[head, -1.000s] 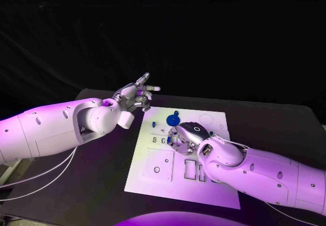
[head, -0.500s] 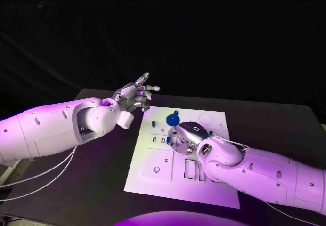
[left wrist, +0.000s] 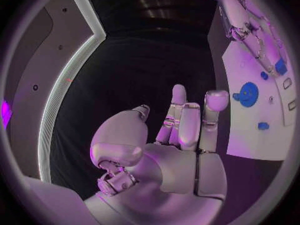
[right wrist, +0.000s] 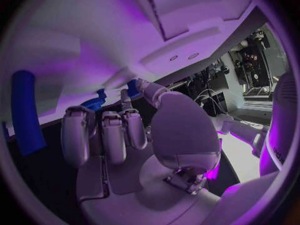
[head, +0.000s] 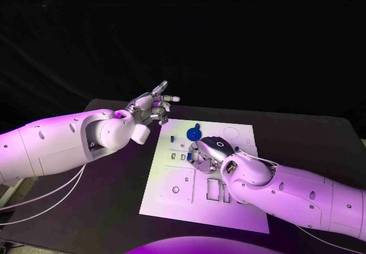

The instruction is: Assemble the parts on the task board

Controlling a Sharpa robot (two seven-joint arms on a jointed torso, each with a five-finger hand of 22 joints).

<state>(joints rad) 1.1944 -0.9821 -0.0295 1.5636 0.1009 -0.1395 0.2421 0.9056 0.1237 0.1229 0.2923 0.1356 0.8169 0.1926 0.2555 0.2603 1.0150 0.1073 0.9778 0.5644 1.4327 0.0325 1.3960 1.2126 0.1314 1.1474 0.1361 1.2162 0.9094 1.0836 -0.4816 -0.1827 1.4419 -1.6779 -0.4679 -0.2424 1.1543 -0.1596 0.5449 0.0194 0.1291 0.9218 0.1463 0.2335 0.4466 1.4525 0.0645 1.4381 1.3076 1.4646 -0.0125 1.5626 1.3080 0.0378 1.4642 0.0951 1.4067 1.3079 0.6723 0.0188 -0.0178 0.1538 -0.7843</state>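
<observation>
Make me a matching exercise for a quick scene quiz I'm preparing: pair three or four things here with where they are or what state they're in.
Things:
1. left hand
2. right hand
3. round blue part
4. task board

Places or states:
A. above the board's middle, fingers holding a small blue part
B. flat on the black table
C. raised beyond the board's far left corner, holding nothing
D. lies near the board's far edge

Pairs: 1-C, 2-A, 3-D, 4-B
</observation>
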